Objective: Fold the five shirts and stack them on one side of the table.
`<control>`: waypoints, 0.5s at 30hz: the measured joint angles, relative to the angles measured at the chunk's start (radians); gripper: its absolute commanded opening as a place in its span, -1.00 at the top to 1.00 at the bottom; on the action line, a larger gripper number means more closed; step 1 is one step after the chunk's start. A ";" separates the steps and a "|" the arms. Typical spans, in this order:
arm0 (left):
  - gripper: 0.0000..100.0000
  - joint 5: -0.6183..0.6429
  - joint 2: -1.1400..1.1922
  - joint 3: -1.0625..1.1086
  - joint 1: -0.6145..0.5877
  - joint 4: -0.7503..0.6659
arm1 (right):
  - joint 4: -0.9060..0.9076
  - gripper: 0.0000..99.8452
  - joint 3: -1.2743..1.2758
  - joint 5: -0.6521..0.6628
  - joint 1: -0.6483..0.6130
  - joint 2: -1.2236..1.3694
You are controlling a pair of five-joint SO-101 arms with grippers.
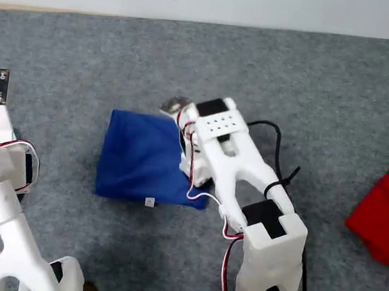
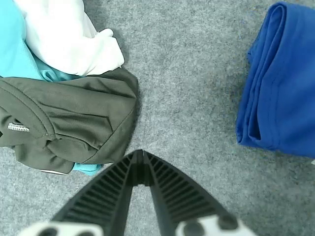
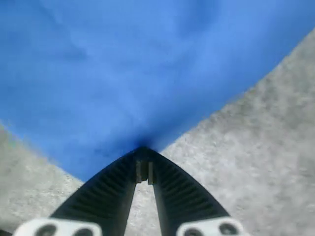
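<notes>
From above, the blue shirt [image 1: 144,157] is lying folded with the right arm [image 1: 247,173] leaning over its edge toward the red shirt [image 1: 387,210], so a hasty drag is risking opening the layers. In the left wrist view, the left gripper [image 2: 142,160] is hanging closed and empty between the blue shirt and the heap of unfolded shirts [image 2: 74,113], steadying nothing. In the right wrist view, the right gripper [image 3: 143,155] is pinching shut on the blue shirt's edge, possibly catching only the top layer.
</notes>
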 measured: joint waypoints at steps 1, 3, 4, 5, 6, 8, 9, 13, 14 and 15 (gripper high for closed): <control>1.00 0.000 0.000 0.000 0.000 0.000 | -0.023 0.98 0.031 -0.002 0.000 0.000; 1.00 0.000 0.000 0.000 0.000 0.000 | -0.060 0.98 0.092 -0.003 -0.002 0.000; 1.00 0.000 0.000 0.000 0.000 0.000 | -0.075 0.98 0.118 -0.003 0.000 0.000; 1.00 0.000 0.000 0.000 0.000 0.000 | -0.089 0.98 0.140 -0.005 0.002 0.000; 1.00 0.000 0.000 0.000 0.000 0.000 | -0.097 0.98 0.155 -0.005 0.003 -0.002; 1.00 0.000 0.000 0.000 0.000 0.000 | -0.097 0.98 0.158 -0.005 0.005 -0.009; 1.00 0.000 0.000 0.000 0.000 0.000 | -0.097 0.98 0.158 -0.005 0.005 -0.020; 1.00 0.000 0.000 0.000 0.000 0.000 | -0.060 0.98 0.158 -0.005 0.005 -0.075; 1.00 0.000 0.000 0.000 0.000 0.000 | -0.034 0.98 0.146 -0.005 0.003 -0.094; 1.00 0.000 0.000 0.000 0.000 0.000 | -0.021 0.98 0.117 -0.005 0.002 -0.110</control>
